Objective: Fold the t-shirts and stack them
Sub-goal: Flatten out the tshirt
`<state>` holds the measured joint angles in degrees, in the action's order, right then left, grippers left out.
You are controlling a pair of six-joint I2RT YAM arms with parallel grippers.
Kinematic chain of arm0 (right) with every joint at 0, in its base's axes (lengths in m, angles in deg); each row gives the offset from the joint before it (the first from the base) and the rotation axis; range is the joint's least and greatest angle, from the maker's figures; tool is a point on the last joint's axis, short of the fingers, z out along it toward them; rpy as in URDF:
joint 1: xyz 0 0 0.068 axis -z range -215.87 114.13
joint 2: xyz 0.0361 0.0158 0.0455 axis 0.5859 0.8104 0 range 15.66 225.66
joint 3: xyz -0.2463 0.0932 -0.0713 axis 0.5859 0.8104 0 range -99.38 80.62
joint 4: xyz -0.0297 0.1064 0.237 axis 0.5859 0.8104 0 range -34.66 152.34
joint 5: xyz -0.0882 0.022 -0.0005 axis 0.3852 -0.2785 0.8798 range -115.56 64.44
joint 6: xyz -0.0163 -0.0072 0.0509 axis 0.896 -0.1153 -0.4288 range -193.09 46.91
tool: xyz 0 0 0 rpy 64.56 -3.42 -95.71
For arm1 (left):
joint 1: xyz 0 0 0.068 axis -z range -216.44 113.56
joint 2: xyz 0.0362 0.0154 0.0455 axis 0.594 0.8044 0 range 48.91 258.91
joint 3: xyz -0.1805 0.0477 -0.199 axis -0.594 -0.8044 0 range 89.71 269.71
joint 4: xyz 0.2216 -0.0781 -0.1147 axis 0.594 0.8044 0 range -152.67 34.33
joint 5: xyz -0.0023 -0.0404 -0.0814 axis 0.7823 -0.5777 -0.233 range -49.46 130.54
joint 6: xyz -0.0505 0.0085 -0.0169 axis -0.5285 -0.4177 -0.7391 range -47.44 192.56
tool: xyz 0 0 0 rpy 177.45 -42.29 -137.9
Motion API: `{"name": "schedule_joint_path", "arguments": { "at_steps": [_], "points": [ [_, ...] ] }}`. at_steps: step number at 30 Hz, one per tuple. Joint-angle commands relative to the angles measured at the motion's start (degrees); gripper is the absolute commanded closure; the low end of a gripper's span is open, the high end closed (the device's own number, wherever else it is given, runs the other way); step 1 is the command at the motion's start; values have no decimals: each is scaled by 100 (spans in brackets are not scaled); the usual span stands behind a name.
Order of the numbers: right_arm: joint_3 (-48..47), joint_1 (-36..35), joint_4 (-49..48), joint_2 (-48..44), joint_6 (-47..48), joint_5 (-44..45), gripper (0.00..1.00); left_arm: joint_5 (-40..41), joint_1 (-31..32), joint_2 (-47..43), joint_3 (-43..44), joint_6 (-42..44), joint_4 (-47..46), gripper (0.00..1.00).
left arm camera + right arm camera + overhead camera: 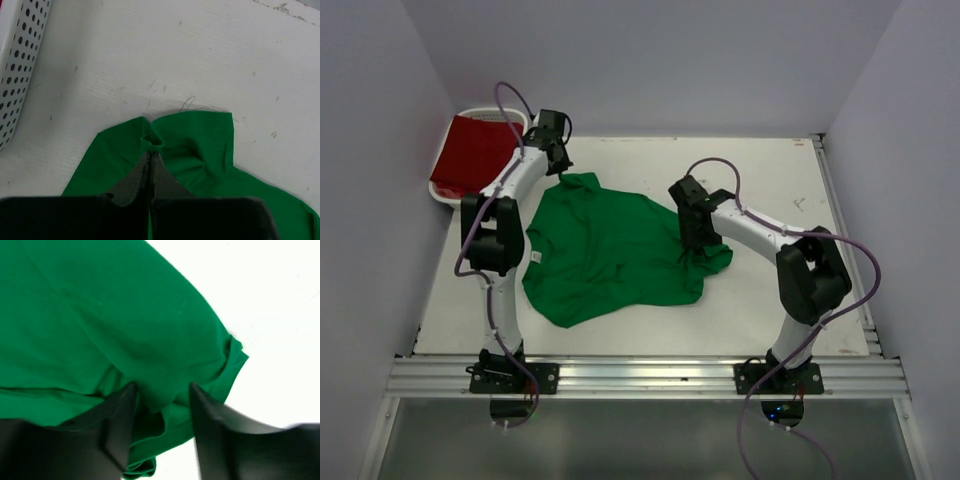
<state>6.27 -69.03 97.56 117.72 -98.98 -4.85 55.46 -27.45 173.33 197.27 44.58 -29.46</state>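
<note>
At centre of white table (775,185), bright green cloth t-shirt (610,255) lies rumpled. Left gripper (150,154) pinches far corner tight; right gripper (162,387) gapes astride right-edge fold. Close it, then pull taut.

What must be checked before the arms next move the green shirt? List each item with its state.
1. Left jaws shut on the green t-shirt at its far edge: ok.
2. Right jaws closed on cloth: not ok; they stand open astride a fold at the shirt's right edge.
3. Shirt lying flat: not ok; it is bunched by the right jaws.
4. How many layers the left jaws pinch: cannot tell.
5. Red t-shirt apart from the green one, in the basket: ok.
</note>
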Motion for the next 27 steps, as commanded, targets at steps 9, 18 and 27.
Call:
{"name": "schedule_joint_path", "arguments": {
  "at_steps": [9,18,27],
  "points": [
    [-124,241,-223,-195,110,-111,100,-138,-38,-577,-342,-110,-465,100],
    [-396,267,76,-844,40,460,100,-95,58,-1356,-534,91,-377,100],
    [-756,267,50,-2628,180,908,100,195,647,-3912,-1958,452,-658,100]
  ]
}}
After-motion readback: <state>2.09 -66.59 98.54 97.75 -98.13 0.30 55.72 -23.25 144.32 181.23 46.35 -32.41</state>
